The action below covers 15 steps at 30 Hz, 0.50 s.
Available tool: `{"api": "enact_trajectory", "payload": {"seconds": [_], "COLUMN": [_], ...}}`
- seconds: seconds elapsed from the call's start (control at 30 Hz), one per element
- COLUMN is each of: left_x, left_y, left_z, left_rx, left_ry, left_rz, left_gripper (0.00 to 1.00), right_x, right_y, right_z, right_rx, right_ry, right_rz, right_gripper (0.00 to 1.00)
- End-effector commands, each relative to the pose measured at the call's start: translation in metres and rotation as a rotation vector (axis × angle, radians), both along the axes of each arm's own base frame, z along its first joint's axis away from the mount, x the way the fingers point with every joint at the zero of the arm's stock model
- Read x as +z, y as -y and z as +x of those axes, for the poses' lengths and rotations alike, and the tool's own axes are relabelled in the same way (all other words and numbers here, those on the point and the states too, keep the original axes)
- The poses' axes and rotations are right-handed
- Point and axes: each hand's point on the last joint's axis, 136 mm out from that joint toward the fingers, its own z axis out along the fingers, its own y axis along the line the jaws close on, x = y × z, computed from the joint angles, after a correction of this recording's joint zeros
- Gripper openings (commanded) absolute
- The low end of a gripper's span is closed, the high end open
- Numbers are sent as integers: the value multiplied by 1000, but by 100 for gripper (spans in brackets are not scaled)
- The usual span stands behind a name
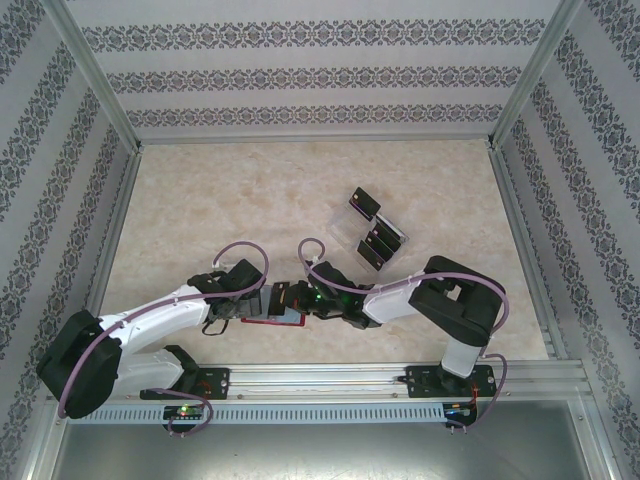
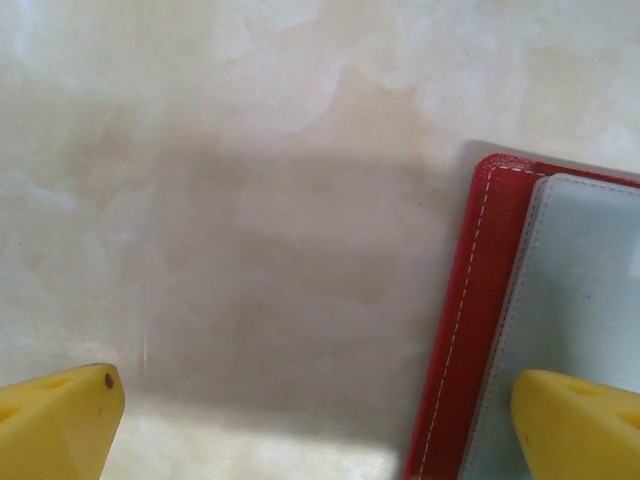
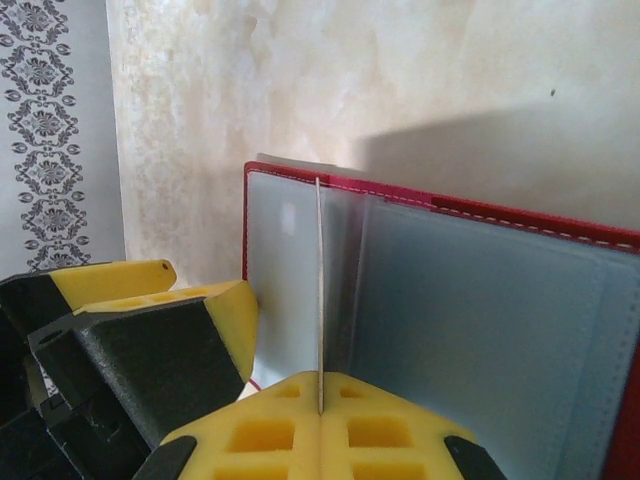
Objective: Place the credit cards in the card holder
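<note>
Right wrist: right gripper (image 3: 320,405) pinches thin credit card (image 3: 319,290) (edge-on) over open red leather-like card holder (image 3: 480,300); left gripper (image 2: 318,415) spread wide.

The red leather-like folding card holder (image 2: 465,330) has white stitching, grey pockets — thin rectangular cards (image 1: 363,204) are black, tabletop (image 1: 250,200) beige-marbled.

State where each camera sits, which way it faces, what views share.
Top external: above, behind the bases, looking down on the table; left arm and right arm show.
Left wrist: faces down at the table; open left gripper straddles the card holder's edge.
Right wrist: looks low across the card holder; right gripper shut on a card.
Shared by all: the card holder.
</note>
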Motion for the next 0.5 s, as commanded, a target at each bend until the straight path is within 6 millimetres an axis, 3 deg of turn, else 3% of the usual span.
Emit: {"api": "enact_trajectory", "payload": {"seconds": [0.0, 0.47], "left_x": [-3, -2], "left_y": [-14, -14], "left_z": [-8, -8], "left_rx": [34, 33], "left_ry": [-20, -17], "left_rz": [47, 44], "left_gripper": [100, 100], "right_x": [-1, -14], "right_y": [-6, -3], "right_z": [-4, -16], "right_rx": [4, 8], "right_ry": [-4, -40], "right_rz": [26, 8], "right_gripper": [0, 0]}}
